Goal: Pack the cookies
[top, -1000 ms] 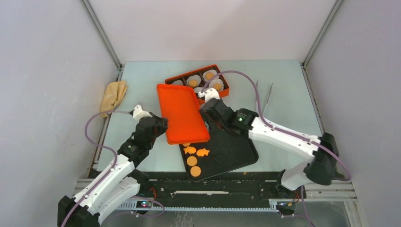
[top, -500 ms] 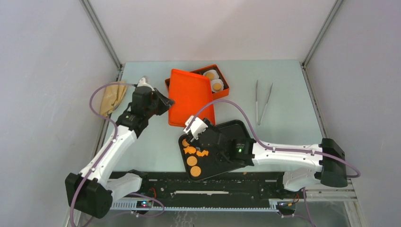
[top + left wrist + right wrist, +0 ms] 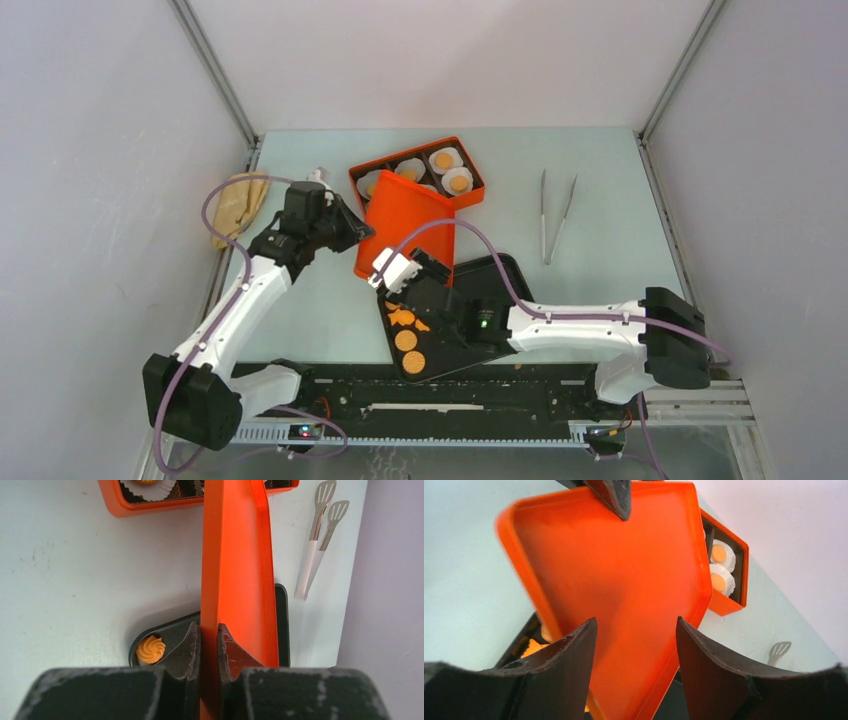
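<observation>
White arms (image 3: 235, 320), black joints (image 3: 190, 405), purple cables (image 3: 206, 212), dark fingers (image 3: 569, 655).

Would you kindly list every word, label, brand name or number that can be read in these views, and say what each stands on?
None can be read in any view. The orange lid, orange box, black tray, tongs and cookies all show no print.

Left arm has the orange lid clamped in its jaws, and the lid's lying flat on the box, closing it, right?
Not quite. The left gripper does clamp the orange lid in its jaws, but the lid stands tilted on edge, off the box, whose cookies show. The top view shows it.
</observation>
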You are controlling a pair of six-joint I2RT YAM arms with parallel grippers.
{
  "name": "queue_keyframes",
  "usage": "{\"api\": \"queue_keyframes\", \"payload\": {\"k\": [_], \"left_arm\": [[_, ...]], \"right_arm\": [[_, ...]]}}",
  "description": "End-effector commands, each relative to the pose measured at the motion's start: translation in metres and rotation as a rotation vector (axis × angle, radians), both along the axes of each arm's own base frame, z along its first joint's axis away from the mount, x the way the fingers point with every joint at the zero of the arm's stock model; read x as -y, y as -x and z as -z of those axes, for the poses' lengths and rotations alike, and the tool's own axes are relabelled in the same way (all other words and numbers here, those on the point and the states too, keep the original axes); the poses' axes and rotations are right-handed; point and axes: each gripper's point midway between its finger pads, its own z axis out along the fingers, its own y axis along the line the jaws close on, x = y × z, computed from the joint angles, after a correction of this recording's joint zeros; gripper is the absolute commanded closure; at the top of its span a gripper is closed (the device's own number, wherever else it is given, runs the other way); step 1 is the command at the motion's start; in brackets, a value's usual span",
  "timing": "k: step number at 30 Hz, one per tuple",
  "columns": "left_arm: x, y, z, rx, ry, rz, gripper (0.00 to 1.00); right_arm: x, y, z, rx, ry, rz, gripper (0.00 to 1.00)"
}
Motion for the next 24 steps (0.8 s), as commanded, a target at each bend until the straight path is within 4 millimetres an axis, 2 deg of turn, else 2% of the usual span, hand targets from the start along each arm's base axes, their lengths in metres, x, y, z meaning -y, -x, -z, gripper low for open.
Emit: {"api": "queue_keyframes", "payload": {"k": [1, 3, 6, 12, 19, 24], "left_arm": [[0.012, -0.024, -0.06, 0.143, 0.057, 0.04, 1.0], [0.01, -0.03, -0.049, 0.117, 0.037, 0.034, 1.0], [0.012, -0.038, -0.04, 0.096, 0.035, 0.036, 1.0], [0.011, -0.045, -0.045, 0.102, 0.013, 0.034, 1.0], [0.013, -0.035, -0.06, 0.12, 0.028, 0.061, 1.0], [0.01, -0.021, -0.067, 0.127, 0.017, 0.077, 1.0]], "right_arm": [[-0.009, 0.019, -0.042, 0.073, -0.103, -0.021, 0.32], [-0.011, 0.027, -0.054, 0.085, -0.104, -0.036, 0.32], [-0.015, 0.037, -0.06, 0.071, -0.093, -0.065, 0.32], [-0.012, 0.048, -0.064, 0.071, -0.07, -0.075, 0.31], [-0.011, 0.015, -0.023, 0.023, -0.001, -0.008, 0.31], [-0.009, -0.016, -0.011, 0.048, 0.011, 0.074, 0.32]]}}
